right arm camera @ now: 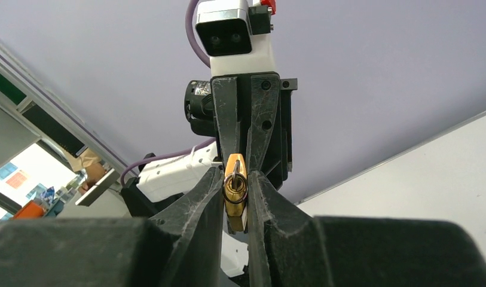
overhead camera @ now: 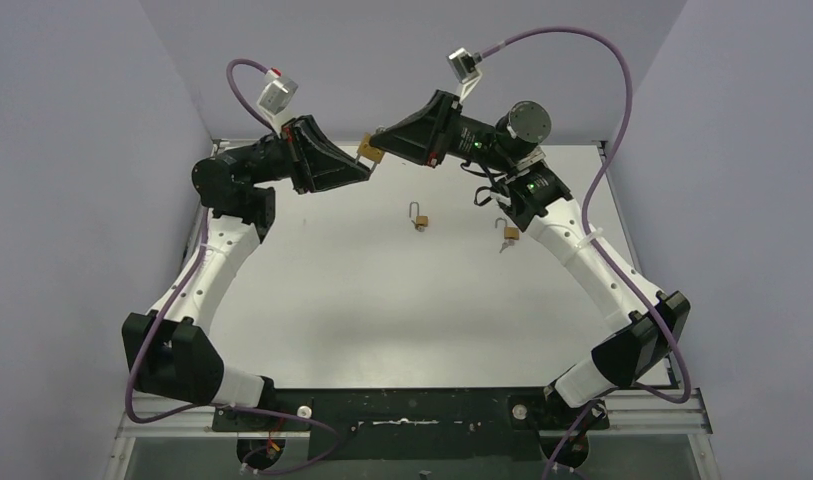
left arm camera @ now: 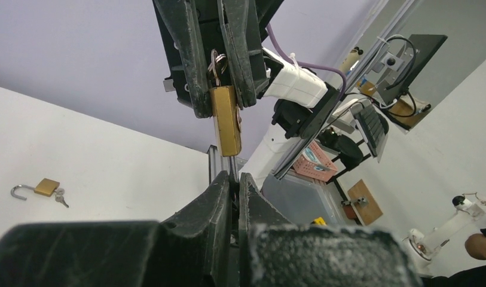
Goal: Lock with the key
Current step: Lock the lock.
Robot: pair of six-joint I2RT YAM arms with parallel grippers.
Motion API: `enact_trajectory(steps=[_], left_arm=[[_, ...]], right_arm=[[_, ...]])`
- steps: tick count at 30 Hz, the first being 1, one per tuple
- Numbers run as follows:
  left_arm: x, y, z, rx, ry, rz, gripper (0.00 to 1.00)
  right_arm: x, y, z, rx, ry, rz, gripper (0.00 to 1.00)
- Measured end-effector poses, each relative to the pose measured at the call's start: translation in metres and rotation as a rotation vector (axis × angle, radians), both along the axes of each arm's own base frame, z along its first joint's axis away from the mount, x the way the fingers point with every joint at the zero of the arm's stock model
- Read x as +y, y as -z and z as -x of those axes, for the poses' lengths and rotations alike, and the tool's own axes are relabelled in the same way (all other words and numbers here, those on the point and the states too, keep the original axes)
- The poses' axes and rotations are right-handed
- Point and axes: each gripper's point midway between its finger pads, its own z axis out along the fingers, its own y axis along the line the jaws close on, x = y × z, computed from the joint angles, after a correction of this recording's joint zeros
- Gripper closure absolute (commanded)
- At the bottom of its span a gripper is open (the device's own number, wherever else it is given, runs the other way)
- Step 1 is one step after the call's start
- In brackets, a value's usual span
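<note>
Right claw (right arm camera: 237, 179) clenched on the brass padlock (right arm camera: 234, 206), left claw (left arm camera: 235, 179) pinching what we take for its shackle (left arm camera: 231, 162), both aloft over the desk (overhead camera: 382, 310); we judge it small, rigid, slick metal, best gripped by flat body faces.

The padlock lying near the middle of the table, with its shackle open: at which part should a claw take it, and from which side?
Probably the brass body, from straight above. The padlock lies flat, so only the body's two narrow edges are free to pinch. The shackle sticks out at one end and the keys lie by the other; close between them.
</note>
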Motion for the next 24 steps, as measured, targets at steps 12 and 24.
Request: enact_trajectory(steps=[12,24], left_arm=[[0.012,0.014,-0.02,0.07,-0.014,-0.047,1.0],[0.022,0.015,-0.029,0.071,-0.05,-0.05,1.0]], right_arm=[[0.011,0.019,-0.016,-0.004,0.099,0.006,1.0],[0.02,0.03,-0.017,-0.016,0.153,-0.019,1.0]])
